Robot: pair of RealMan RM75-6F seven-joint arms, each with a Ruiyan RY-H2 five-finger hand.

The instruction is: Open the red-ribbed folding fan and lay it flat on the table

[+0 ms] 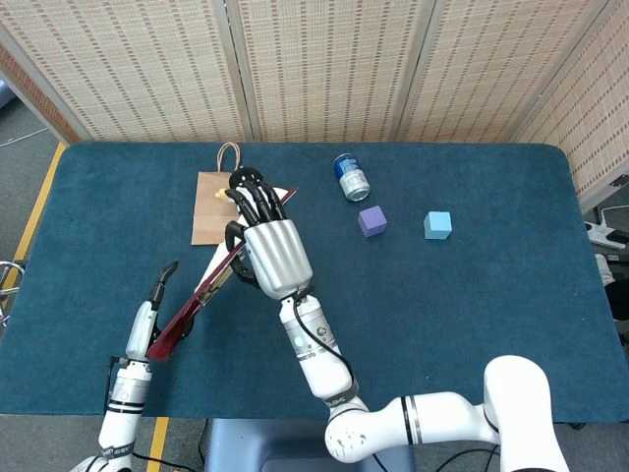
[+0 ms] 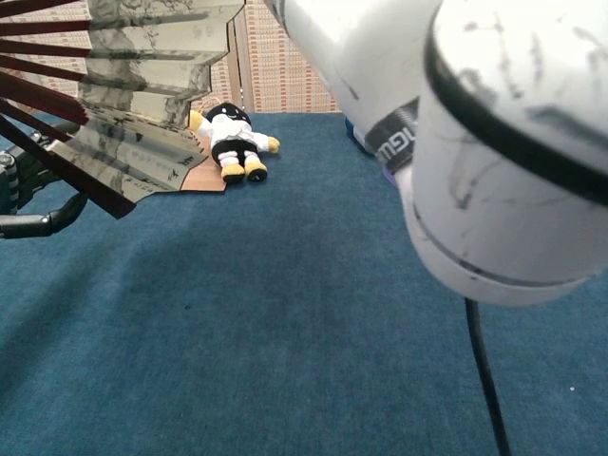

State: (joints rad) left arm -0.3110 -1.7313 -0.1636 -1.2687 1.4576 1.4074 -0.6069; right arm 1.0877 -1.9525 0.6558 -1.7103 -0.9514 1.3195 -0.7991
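The folding fan (image 1: 197, 300) has dark red ribs and a paper leaf with ink painting. My right hand (image 1: 270, 251) grips it by its upper part and holds it above the table's left half. In the chest view the fan (image 2: 142, 85) is partly spread, with its ribs fanning toward the right. My left hand (image 1: 152, 315) is raised at the fan's lower pivot end. Its black fingers (image 2: 38, 223) show just behind the outer rib, and whether they grip the rib is unclear.
A brown paper bag (image 1: 218, 211) and a plush doll (image 2: 231, 141) lie at the back left. A blue can (image 1: 350, 177), a purple cube (image 1: 371, 220) and a light blue cube (image 1: 437, 224) sit at the back right. My right forearm (image 2: 456, 142) fills the chest view's right side.
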